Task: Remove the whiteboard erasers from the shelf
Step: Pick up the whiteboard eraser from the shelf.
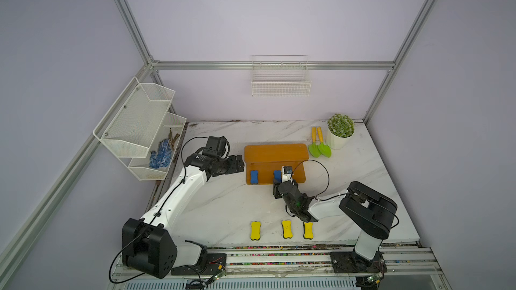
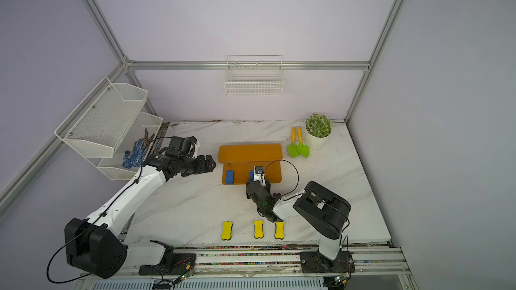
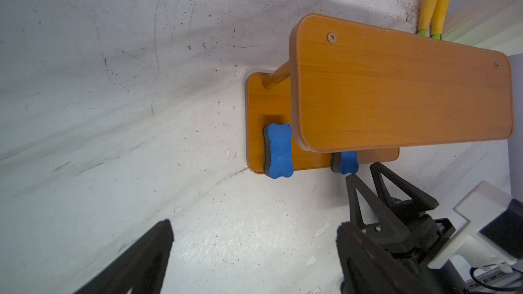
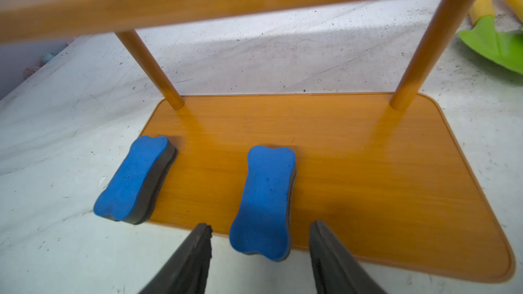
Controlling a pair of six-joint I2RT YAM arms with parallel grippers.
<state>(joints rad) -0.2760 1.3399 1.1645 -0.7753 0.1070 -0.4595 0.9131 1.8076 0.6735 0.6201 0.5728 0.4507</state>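
A white mark on the left arm [image 1: 178, 191] is too small to read. Two blue erasers [image 4: 263, 202] [image 4: 135, 176] lie on the shelf's [image 4: 353, 165] lower tier, their near ends overhanging its front edge. The right gripper's [image 4: 260, 224] jaws stand spread either side of one overhanging end, clear of both flanks. The left gripper's [image 1: 239, 164] jaws gape wide just beside the shelf's left end. Three yellow erasers [image 1: 255, 230] [image 1: 287, 229] [image 1: 308, 230] lie near the surface's [image 1: 223, 205] front edge.

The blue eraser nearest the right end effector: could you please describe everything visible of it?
This blue eraser is bone-shaped, with a matte blue foam-like top and a dark grey felt underside. It lies flat on the shelf's lower tier, its near end overhanging the front edge between the open right end effector's fingers, untouched.
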